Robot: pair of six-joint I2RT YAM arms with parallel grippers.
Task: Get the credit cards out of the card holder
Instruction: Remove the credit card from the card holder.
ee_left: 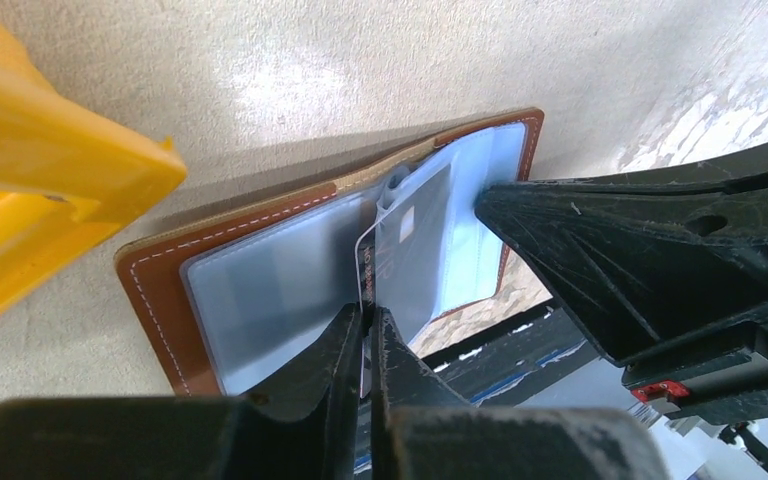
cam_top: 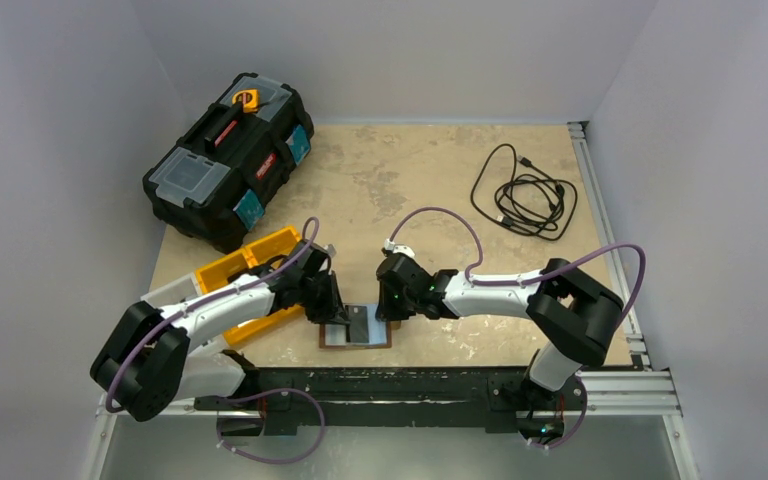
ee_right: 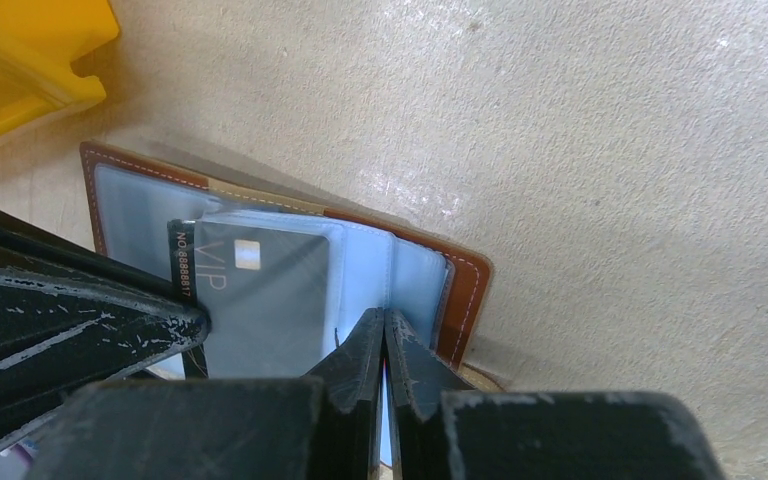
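Left wrist view showed the left gripper (ee_left: 365, 325) clamped shut on the edge of a dark card (ee_left: 410, 250), which was partly out of its pocket and tilted up off the open card holder (ee_left: 160, 290). The right gripper (ee_right: 382, 345) had its fingers pressed together on what looked like the edge of a clear sleeve (ee_right: 365, 270), pinning that page in place, though the pinch itself was partly hidden by the fingers.

To do this step well, I judged the left arm should draw the card straight along the pocket's opening, in the card's own plane, without twisting it. The right arm should hold the sleeve steady so the holder is not dragged along. If the leather starts to lift or slide, the pull should slow.

The holder lay open and flat, pale inside facing up, on the table (cam_top: 410, 190) near its front edge, between the two arms and just beside the orange tray (cam_top: 245, 270). In the top external view its long axis ran left to right, with the fold crossing it from near to far. The card's printed face was turned toward the right wrist camera
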